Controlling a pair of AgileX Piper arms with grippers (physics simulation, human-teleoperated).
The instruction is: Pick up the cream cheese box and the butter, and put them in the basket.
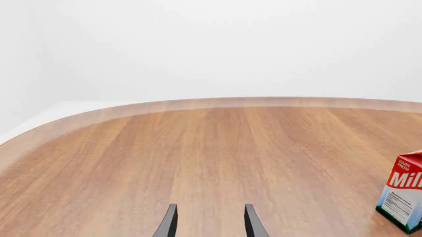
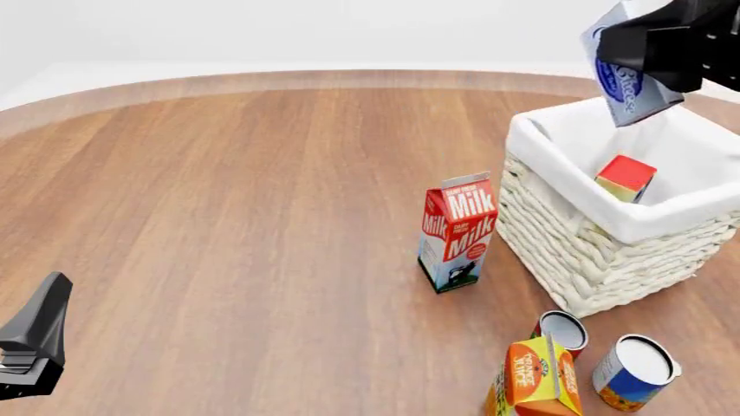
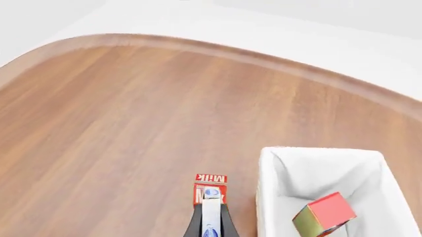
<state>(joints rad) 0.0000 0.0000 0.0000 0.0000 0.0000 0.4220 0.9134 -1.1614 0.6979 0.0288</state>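
While the butter point(image 2: 626, 178) lies in the basket point(image 2: 601, 251), the right gripper point(image 2: 647, 54), pinching the cream cheese box point(image 2: 626, 82) at its 12 o'clock rim, needs lowering and releasing; left gripper point(image 1: 209, 222) jaws are spread.

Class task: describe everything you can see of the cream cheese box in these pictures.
The cream cheese box is a small flat white carton with blue print, apparently cardboard. It hangs tilted in the air just left of the basket, clamped between the jaws of the right gripper, touching nothing else. In the right wrist view only its thin white edge shows between the jaws.
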